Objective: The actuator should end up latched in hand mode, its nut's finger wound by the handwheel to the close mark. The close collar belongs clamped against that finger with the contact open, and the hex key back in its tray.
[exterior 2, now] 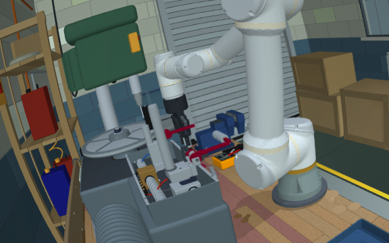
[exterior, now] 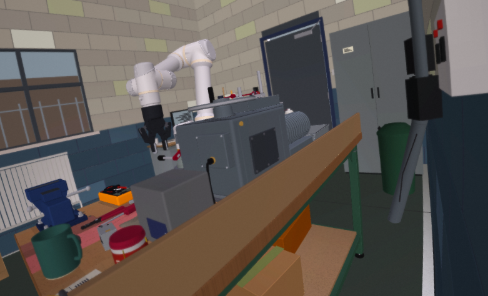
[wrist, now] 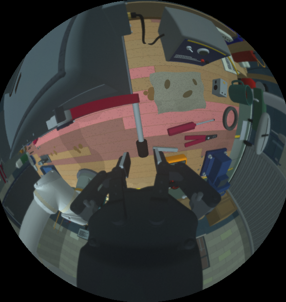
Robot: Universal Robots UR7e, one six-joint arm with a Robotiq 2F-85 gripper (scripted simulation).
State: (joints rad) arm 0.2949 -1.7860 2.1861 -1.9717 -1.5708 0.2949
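My gripper [wrist: 141, 160] is open and empty, pointing down just above the black knob [wrist: 142, 148] of the actuator's mode lever, off the end of the grey actuator housing [exterior: 234, 141]. The lever is a silver rod [wrist: 138, 121] on a red arm [wrist: 104, 104] that sticks out from the housing's end face. The grey handwheel [exterior 2: 118, 141] lies flat on top of the housing. Inside the open housing I see the brass nut [exterior 2: 146, 174] on its screw and a grey column [exterior 2: 162, 138]. The hex key and its tray are not identifiable.
A grey box with a dial panel [wrist: 194, 36] stands on the bench beyond the lever. A red screwdriver [wrist: 189, 127], red pliers [wrist: 200, 139], a black ring [wrist: 230, 118], a blue vise [wrist: 217, 166], a green mug [wrist: 241, 93] and an orange meter [exterior: 116, 195] lie around.
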